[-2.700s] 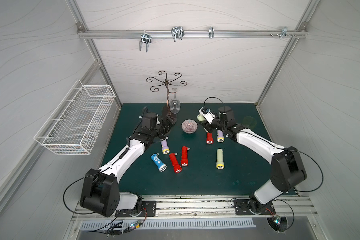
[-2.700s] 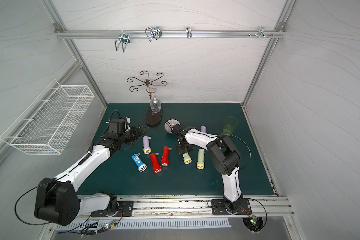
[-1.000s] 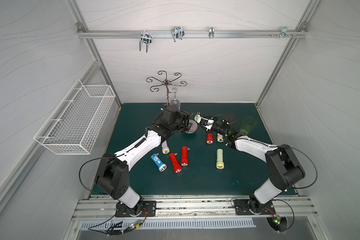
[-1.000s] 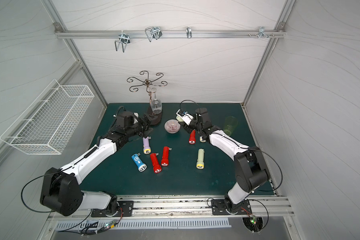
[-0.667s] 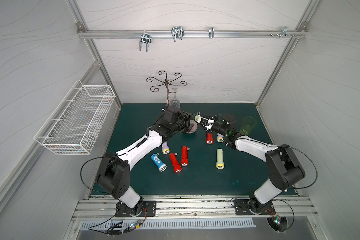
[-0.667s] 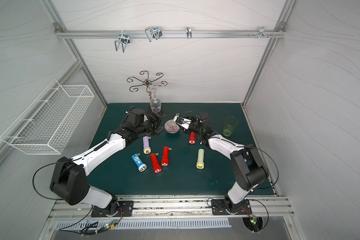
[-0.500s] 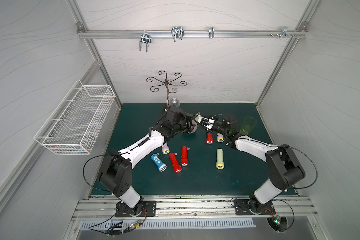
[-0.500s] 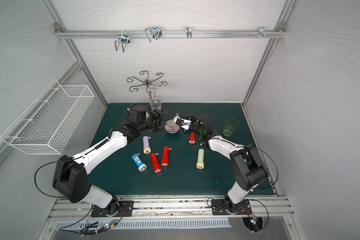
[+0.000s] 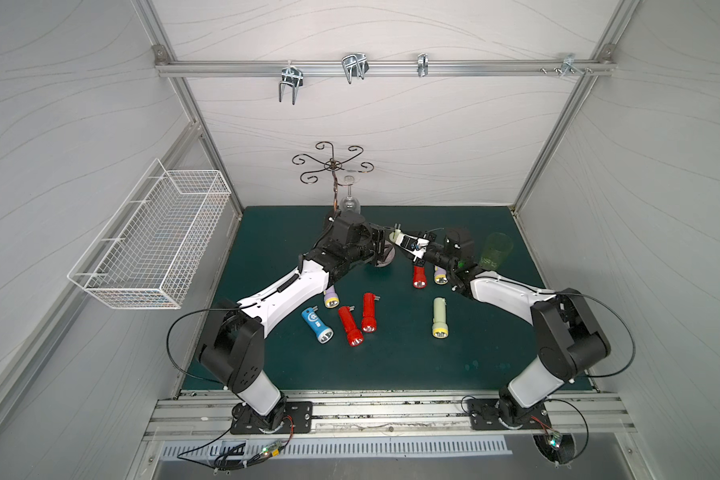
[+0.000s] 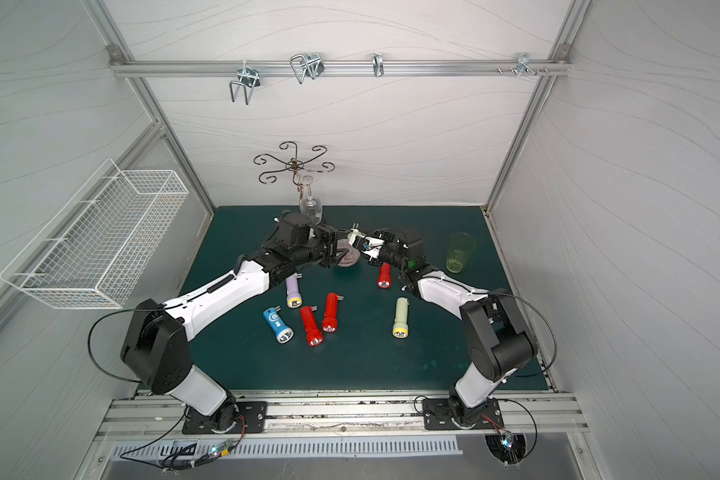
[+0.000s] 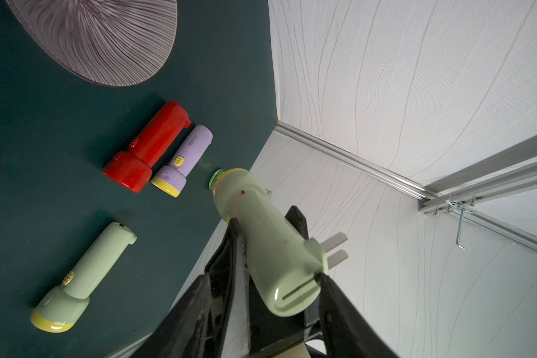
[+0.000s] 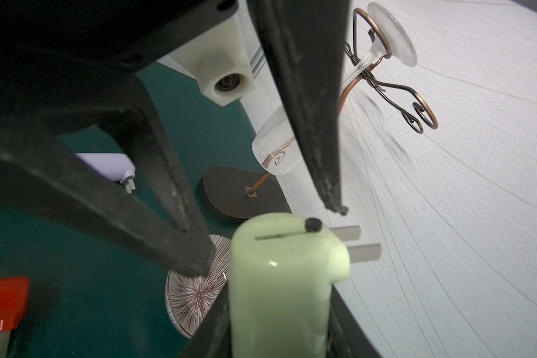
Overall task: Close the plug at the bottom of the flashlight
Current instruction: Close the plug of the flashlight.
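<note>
My right gripper [image 9: 417, 250] [image 12: 278, 325] is shut on the body of a pale green flashlight [image 9: 404, 240] [image 10: 356, 240] [image 12: 279, 279], held in the air above the mat near its back. The plug [image 11: 335, 248] [image 12: 357, 241] sticks out sideways from the flashlight's bottom end as two metal prongs. My left gripper [image 9: 385, 246] [image 11: 262, 276] faces that end with its jaws apart on either side of it. One fingertip [image 11: 320, 277] touches the edge of the plug's hinge, while the other stands off the flashlight.
Several more flashlights lie on the green mat [image 9: 391, 365]: red [image 9: 419, 276], purple [image 9: 440, 275], green [image 9: 439, 318], blue [image 9: 316, 324]. Under the grippers sits a striped bowl [image 9: 385, 261]. A green cup [image 9: 493, 253] and a wire glass stand [image 9: 333, 166] are at the back.
My left arm has swung in from the left to the flashlight's bottom end and its jaws have narrowed around it. The right gripper has lifted the flashlight off the mat.
</note>
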Controlling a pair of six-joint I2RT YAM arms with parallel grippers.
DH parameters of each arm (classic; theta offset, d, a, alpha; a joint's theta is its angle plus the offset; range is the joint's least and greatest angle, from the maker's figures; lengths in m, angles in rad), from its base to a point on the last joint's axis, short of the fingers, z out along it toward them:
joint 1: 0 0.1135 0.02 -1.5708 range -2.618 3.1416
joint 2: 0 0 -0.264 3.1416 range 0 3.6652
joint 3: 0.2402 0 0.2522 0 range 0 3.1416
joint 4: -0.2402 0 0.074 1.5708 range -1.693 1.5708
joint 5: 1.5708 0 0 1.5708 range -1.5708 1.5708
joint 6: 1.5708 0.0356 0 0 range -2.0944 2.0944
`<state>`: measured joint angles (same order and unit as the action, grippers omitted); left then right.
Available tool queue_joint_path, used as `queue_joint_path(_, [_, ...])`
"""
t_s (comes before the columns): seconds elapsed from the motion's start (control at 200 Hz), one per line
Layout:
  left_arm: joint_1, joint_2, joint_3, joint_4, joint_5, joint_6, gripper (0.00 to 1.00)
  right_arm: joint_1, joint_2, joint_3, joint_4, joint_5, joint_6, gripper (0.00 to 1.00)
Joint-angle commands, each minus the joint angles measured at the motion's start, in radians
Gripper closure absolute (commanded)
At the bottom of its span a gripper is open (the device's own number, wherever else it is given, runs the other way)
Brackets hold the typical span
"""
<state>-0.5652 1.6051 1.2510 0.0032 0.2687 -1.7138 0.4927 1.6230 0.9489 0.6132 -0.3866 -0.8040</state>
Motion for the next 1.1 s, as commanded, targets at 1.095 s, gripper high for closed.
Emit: queue_joint_path(1.095, [-0.022, 0.061, 0.057, 0.126, 0.078, -0.059, 0.69, 0.03, -0.008, 0.031, 0.039, -0.087, -0.005, 1.0])
